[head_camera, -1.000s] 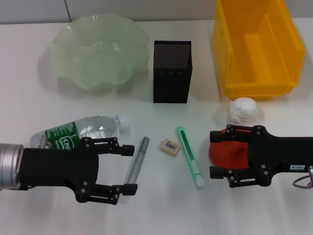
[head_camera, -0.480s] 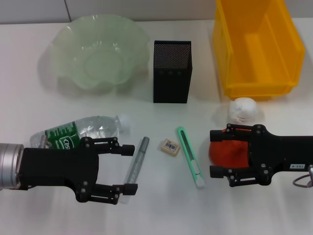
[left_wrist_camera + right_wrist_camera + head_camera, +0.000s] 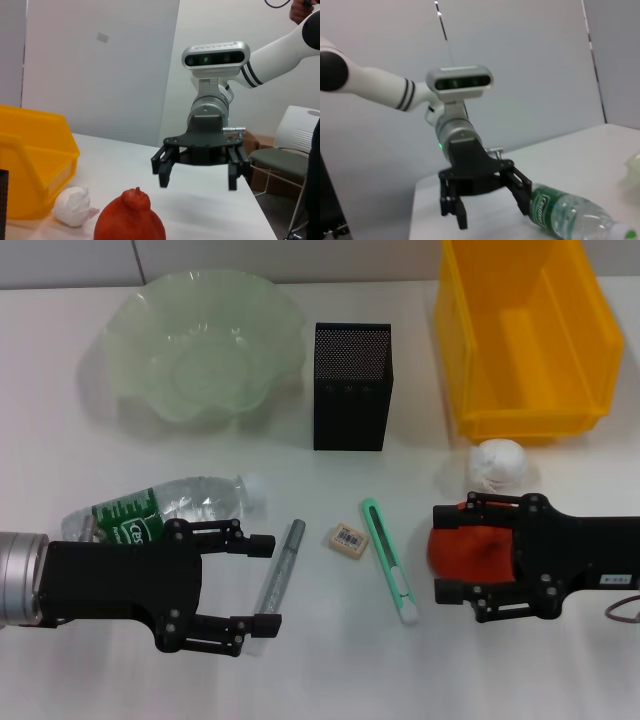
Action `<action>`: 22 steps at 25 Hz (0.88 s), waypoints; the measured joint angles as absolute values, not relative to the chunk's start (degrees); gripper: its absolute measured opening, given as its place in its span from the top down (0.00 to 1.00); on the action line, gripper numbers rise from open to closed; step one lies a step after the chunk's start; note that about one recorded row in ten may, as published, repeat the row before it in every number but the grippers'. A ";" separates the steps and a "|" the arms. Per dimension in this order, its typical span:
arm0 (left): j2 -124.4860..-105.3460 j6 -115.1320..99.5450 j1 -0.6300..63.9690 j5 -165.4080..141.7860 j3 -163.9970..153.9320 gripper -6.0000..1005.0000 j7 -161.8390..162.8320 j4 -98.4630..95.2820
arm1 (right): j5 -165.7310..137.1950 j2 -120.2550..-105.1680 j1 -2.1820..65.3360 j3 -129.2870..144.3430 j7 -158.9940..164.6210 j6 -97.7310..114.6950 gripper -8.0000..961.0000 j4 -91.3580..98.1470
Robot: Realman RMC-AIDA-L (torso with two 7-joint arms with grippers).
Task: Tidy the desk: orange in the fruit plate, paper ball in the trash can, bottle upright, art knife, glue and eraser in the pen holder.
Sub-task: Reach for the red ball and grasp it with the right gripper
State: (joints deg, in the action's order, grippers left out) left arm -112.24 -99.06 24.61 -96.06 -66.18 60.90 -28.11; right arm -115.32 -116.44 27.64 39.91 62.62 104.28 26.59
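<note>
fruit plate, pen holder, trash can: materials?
Fruit plate: pale green translucent plastic or glass, wavy glossy rim; unclear which. Pen holder: black perforated mesh, likely metal, matte. Trash can: bright yellow opaque moulded plastic, smooth.

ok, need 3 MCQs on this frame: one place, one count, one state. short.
1. Where is the paper ball?
A. In the fruit plate
B. On the desk just in front of the trash can
C. Inside the pen holder

2. How many small items lie between the two grippers?
A. One
B. Three
C. Five

3. What state is the bottle in?
A. Lying on its side
B. Standing upright
C. Held in the air

Answers:
1 B, it sits on the desk below the yellow trash can.
2 B, the glue, eraser and art knife.
3 A, it lies flat beside the left gripper.
</note>
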 joint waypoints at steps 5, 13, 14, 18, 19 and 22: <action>-112.27 -99.04 24.58 -96.06 -66.18 0.21 60.91 -27.94 | -114.92 -115.13 27.78 39.12 64.73 108.04 0.15 27.92; -112.66 -99.03 24.35 -96.06 -66.18 0.21 60.91 -27.70 | -115.51 -113.46 28.82 39.34 76.83 110.89 0.15 38.27; -112.66 -99.03 24.29 -96.06 -66.18 0.21 60.91 -27.68 | -116.27 -113.09 29.50 39.40 79.65 111.56 0.15 40.72; -112.75 -99.07 24.11 -95.93 -66.18 0.22 60.91 -27.65 | -118.02 -112.68 30.71 39.43 83.63 112.38 0.15 44.77; -112.76 -99.08 24.09 -95.89 -66.18 0.22 60.91 -27.63 | -118.75 -112.56 31.18 39.44 85.09 112.71 0.15 46.25; -112.77 -99.11 24.08 -95.82 -65.97 0.22 60.93 -27.60 | -121.60 -112.06 33.24 39.56 89.42 113.54 0.15 50.80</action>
State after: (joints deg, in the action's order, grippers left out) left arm -112.77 -99.11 24.08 -95.82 -65.97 60.93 -27.60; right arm -121.60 -112.06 33.24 39.56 89.42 113.54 50.80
